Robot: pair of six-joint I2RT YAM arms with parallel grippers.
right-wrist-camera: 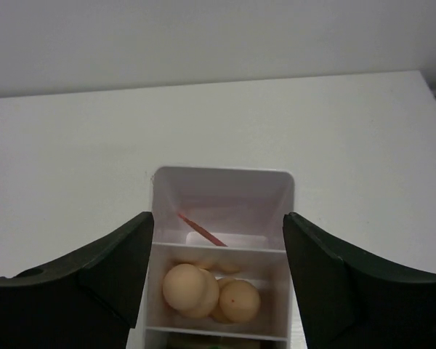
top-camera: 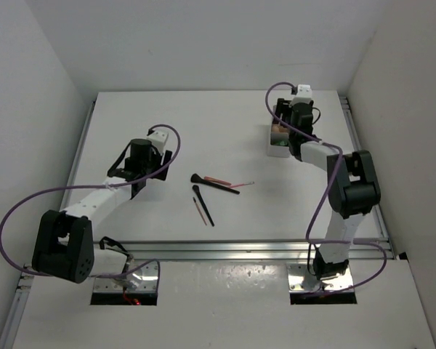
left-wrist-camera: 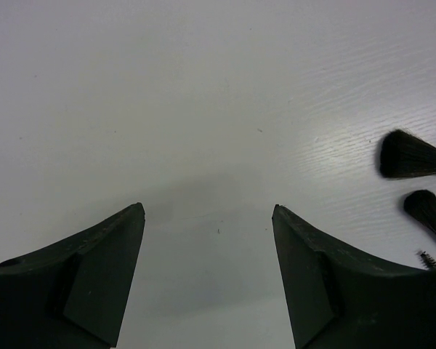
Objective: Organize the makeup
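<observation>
The left arm (top-camera: 94, 203) folds low at its near-left elbow and stretches forward and inward, wrist tipped downward. The left gripper (left-wrist-camera: 207, 211) hangs with its jaws spread wide and empty. The right arm (top-camera: 352, 182) rises from its base, bends at the elbow and reaches to the far side. The right gripper (right-wrist-camera: 218, 218) points down, jaws parted and holding nothing.

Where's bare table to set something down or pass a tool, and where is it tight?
Bare: the table under and beyond the left tool, left of the brushes; also the strip between brushes and box. Crowded: the centre, where brushes and pink pencils lie together, and the box's middle compartment, full of sponges. Its far compartment shows just a pencil.
</observation>
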